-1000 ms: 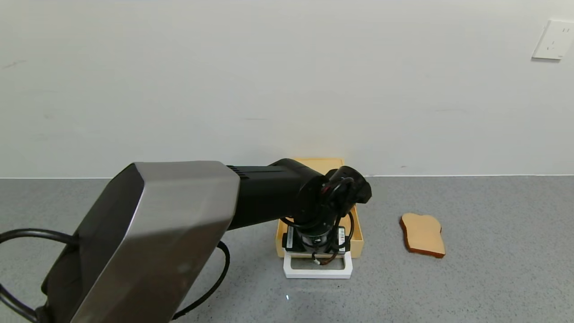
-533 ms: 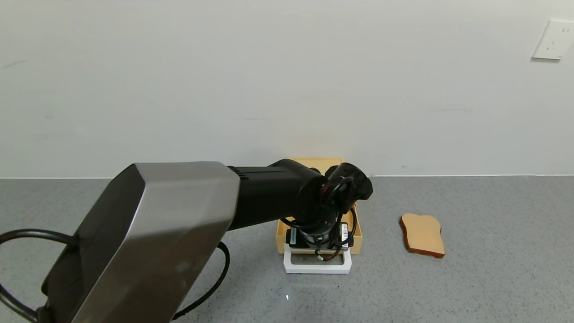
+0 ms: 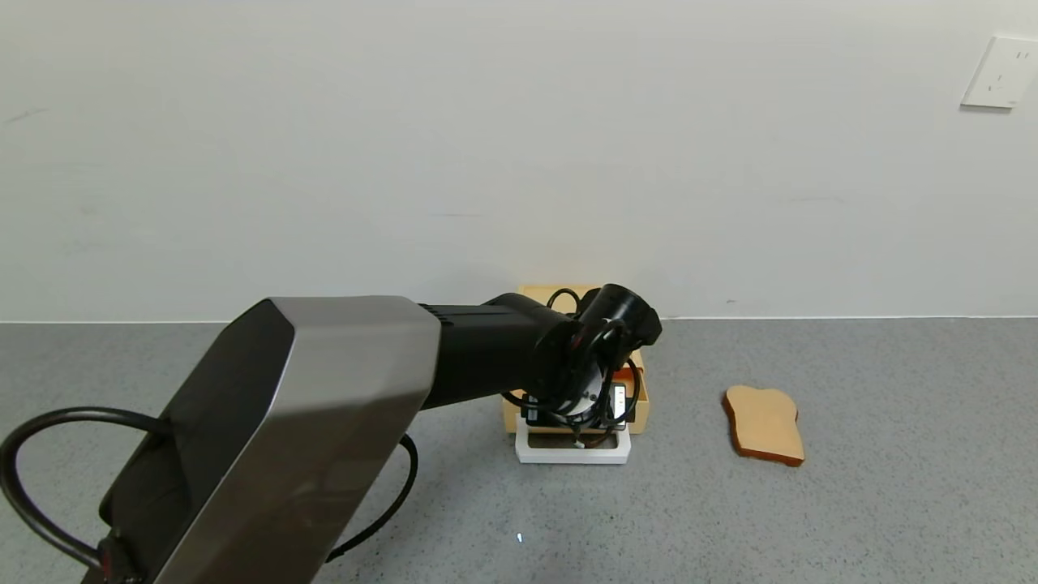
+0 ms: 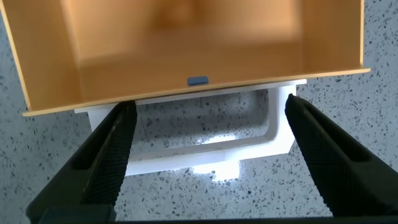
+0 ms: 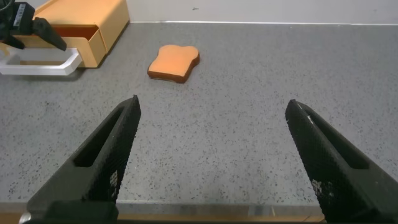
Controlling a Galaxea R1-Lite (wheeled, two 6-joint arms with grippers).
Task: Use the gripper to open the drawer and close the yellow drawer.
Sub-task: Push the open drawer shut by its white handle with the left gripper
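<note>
Sliding back into its casing, the drawer (image 3: 637,405) sits at lower centre of the head view, against the wall, with only a short stretch of pale-yellow tray showing and its white loop handle (image 3: 573,451) lying nearer the casing than a second ago. That shrinking gap suggests the closing half of the task is well under way, with a little travel left. The left end effector (image 4: 205,140) hangs directly over the handle; in the left wrist view its two black fingers (image 4: 109,155) stand spread wide, one on each side of the white loop and pinching nothing, so the push seems to come from the arm bearing forward. To the right in the head view, well apart, the tan toast slice (image 3: 765,425) lies flat on the grey table (image 3: 892,487). The right end effector (image 5: 214,155) is spread too, idle over bare table.
</note>
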